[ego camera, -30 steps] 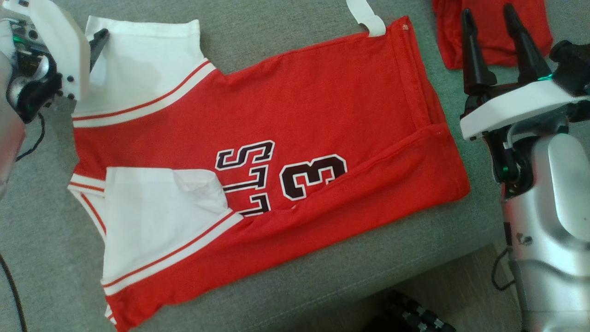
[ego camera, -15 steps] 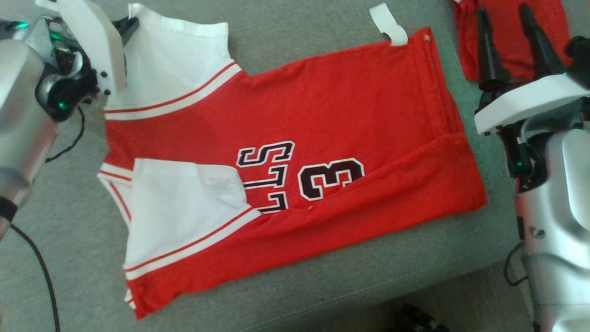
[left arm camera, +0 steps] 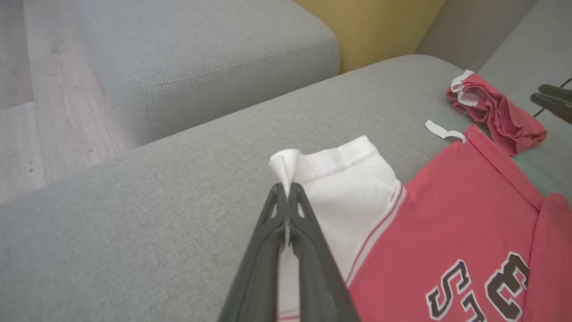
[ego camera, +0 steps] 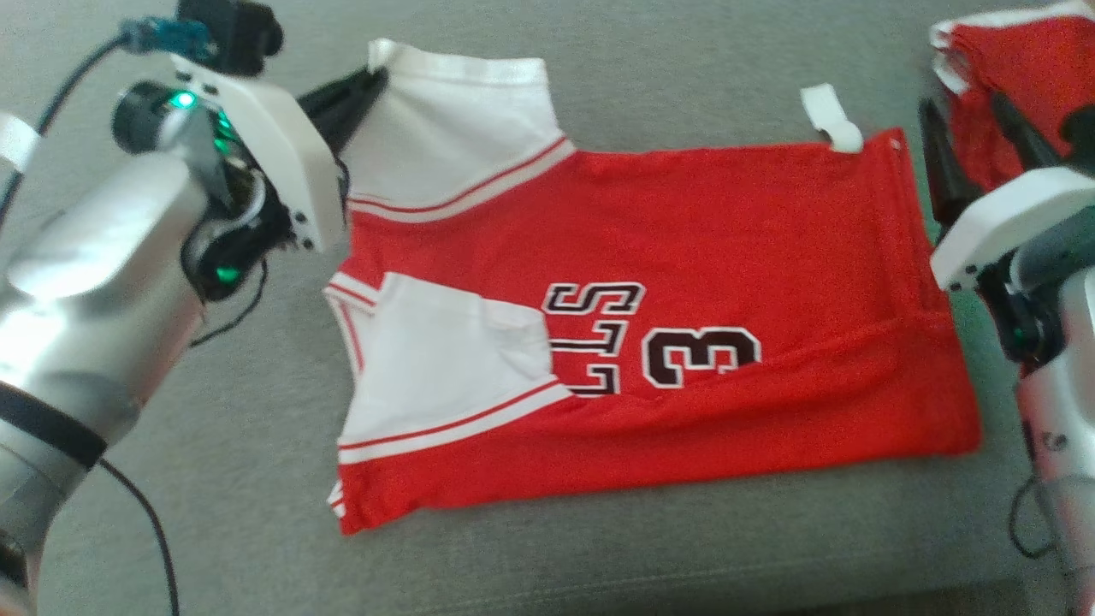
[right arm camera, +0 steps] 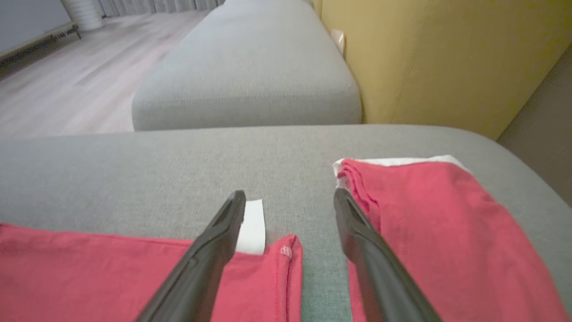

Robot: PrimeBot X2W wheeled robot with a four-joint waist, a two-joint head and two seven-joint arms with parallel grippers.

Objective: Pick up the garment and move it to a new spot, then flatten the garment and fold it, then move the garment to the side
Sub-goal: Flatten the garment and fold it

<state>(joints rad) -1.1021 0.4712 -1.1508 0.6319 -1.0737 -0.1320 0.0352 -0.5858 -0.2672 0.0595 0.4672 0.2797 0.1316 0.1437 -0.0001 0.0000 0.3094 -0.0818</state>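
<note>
Flat on grey fabric sofa cushion [ego camera: 214, 445]: red-and-white jersey garment [ego camera: 727, 257], long axis left–right. Far white sleeve [left arm camera: 348, 188] corner clenched in left gripper [left arm camera: 286, 190]. Far hem corner [right arm camera: 286, 257] nearest right gripper [right arm camera: 288, 197], fingers spread, empty.

A: Can you read the black letters [ego camera: 594, 342] on the red shirt [ego camera: 727, 231]?
B: Only some. The white sleeve [ego camera: 436, 368] and a red fold [ego camera: 770, 415] cover the rest.
A: And the other red cloth [ego camera: 1026, 68]?
B: The picture's edge cuts it off.
</note>
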